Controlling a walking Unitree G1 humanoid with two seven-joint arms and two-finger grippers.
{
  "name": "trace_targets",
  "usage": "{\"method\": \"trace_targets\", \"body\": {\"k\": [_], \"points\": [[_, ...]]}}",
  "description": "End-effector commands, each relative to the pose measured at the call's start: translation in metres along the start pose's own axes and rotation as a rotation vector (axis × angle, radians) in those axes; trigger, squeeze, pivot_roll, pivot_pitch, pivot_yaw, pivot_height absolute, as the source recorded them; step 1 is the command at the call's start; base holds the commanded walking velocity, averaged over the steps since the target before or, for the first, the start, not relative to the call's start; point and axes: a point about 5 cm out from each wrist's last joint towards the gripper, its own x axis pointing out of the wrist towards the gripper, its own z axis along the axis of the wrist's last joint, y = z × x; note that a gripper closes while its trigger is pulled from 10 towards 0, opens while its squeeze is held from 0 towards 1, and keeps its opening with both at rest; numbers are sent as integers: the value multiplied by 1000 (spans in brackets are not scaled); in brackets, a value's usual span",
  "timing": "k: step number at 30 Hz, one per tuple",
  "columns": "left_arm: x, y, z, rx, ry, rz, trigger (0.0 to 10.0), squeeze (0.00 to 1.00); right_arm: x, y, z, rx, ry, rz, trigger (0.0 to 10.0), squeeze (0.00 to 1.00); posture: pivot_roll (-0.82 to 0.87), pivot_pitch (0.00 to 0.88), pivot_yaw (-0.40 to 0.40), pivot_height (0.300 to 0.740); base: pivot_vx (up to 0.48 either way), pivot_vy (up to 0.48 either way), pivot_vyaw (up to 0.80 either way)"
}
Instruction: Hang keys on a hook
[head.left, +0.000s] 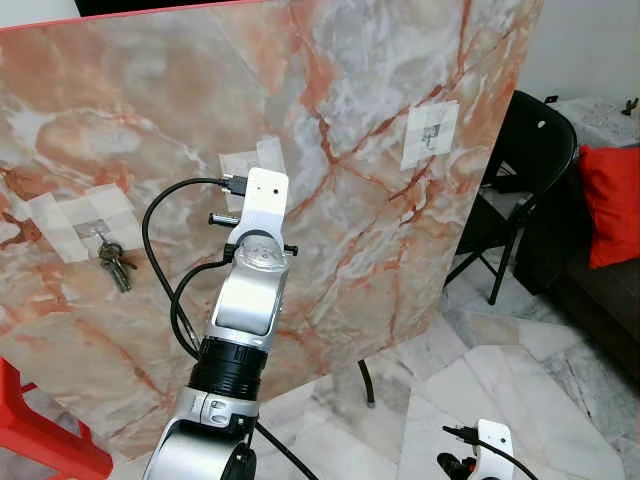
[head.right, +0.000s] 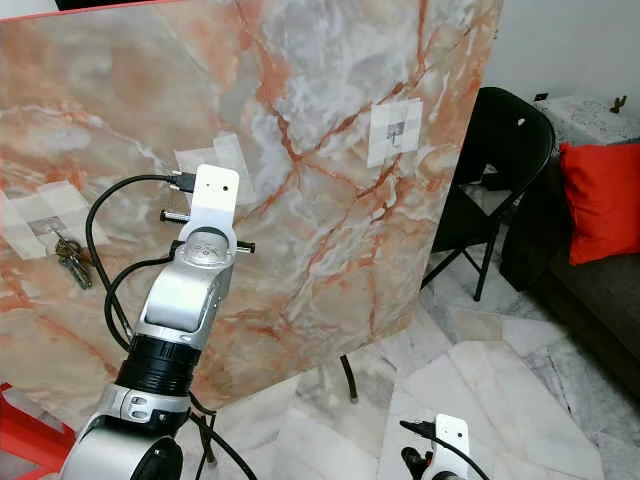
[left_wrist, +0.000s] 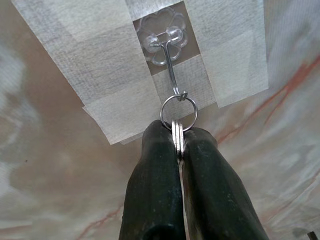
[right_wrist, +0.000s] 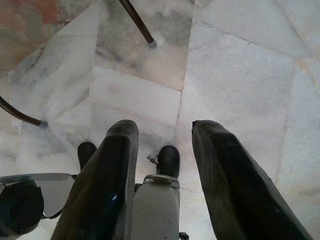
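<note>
Keys (left_wrist: 177, 136) are sitting pinched between the left tool's (left_wrist: 181, 150) two black fingers (left_wrist: 155, 190), key ring (left_wrist: 178, 111) looping through the wire hook (left_wrist: 172, 70) taped to the marble board (head.left: 400, 250); the wrist view is showing this contact, while the head views are hiding it behind the raised left arm (head.left: 250, 290). Another key bunch (head.left: 115, 262) is hanging from a hook further left. Right tool (right_wrist: 165, 145) is hanging low over the marble floor (right_wrist: 240, 65), fingers spread wide, holding nothing. Black chair (head.left: 520, 170) is standing beside the board.

Soft, even daylight makes everything bright and mostly sharp, with a pale shine on the marble board (head.left: 380, 90) at one o'clock and fuzzy close-up black fingers (left_wrist: 155, 190).
</note>
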Motion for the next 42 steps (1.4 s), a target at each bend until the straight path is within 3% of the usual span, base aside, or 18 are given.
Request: {"method": "trace_targets", "body": {"k": [1, 12, 26, 30, 31, 32, 33, 35, 36, 37, 39, 41, 42], "points": [[-1, -2, -4, 7, 15, -19, 10000, 1000, -1, -2, -8, 15, 27, -12, 10000, 0, 82, 0, -22, 740, 0, 0, 0], [-4, -1, -6, 25, 13, -41, 10000, 1000, -1, -3, -7, 13, 28, -12, 10000, 0, 87, 0, -28, 740, 0, 0, 0], [-16, 9, -24, 72, 10, -91, 10000, 1000, -2, -6, -8, -6, 38, -15, 10000, 0, 101, 0, -39, 740, 0, 0, 0], [-21, 15, -34, 41, 6, -140, 10000, 1000, -4, -12, -10, -25, 48, -25, 10000, 0, 102, 0, -37, 740, 0, 0, 0], [-23, 20, -43, 7, 14, -168, 10000, 451, -5, -13, -11, -32, 57, -26, 10000, 0, 102, 0, -37, 740, 0, 0, 0], [-23, 21, -46, 1, 16, -174, 10000, 451, -5, -14, -12, -35, 61, -26, 10000, 0, 102, 0, -37, 740, 0, 0, 0], [-23, 24, -50, 4, 14, -176, 10000, 0, -5, -14, -13, -44, 66, -29, 10000, 0, 104, 0, -38, 740, 0, 0, 0], [-21, 43, -66, 5, -13, -124, 10000, 0, -5, -12, -16, -39, 77, -38, 10000, 0, 101, 0, -36, 740, 0, 0, 0], [-21, 43, -66, 5, -13, -124, 10000, 0, -5, -12, -16, -39, 77, -38, 10000, 0, 101, 0, -36, 740, 0, 0, 0], [-20, 55, -80, -87, 20, -136, 10000, 0, -5, -11, -17, -25, 77, -40, 10000, 0, 102, 0, -38, 740, 0, 0, 0], [-22, 65, -105, -179, 89, -230, 10000, 0, -5, -11, -18, -15, 79, -44, 10000, 0, 110, 0, -40, 740, 0, 0, 0], [-23, 66, -114, -159, 110, -255, 10000, 0, -5, -11, -18, -13, 80, -44, 10000, 0, 110, 0, -40, 740, 0, 0, 0], [-24, 68, -124, -110, 121, -266, 10000, 0, -5, -11, -19, -12, 82, -45, 10000, 0, 114, 0, -43, 740, 0, 0, 0]]}}
